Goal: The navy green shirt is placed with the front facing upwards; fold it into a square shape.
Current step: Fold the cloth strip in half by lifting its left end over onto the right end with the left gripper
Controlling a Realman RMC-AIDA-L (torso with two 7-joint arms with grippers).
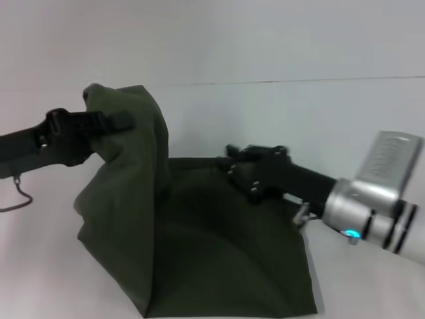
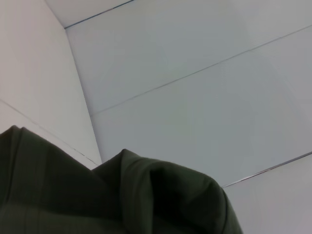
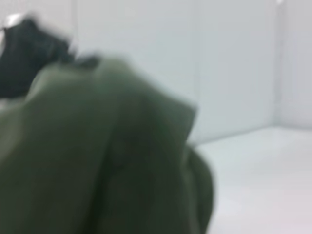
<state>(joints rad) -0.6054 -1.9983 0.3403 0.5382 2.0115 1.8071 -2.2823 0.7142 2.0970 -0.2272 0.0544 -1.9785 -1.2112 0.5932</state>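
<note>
Shirt [image 1: 199, 246]: we see it on the table [image 1: 358, 286], left edge raised.
Left gripper [image 1: 109, 123]: clenched on the shirt's raised edge.
Right gripper [image 1: 242, 169]: at the shirt's far edge; grip unclear.
Advice: we should carry the edge across evenly.

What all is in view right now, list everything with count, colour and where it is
navy green shirt: one, dark olive green, partly spread on the table, its left side lifted high and draped from the left gripper.
table: one, white, under the shirt.
wall: one, white, behind the table.
left gripper: one, black, raised at the left, shut on the shirt's lifted edge.
right gripper: one, black on a silver wrist, at the shirt's far edge on the right; its hold is unclear.
</note>
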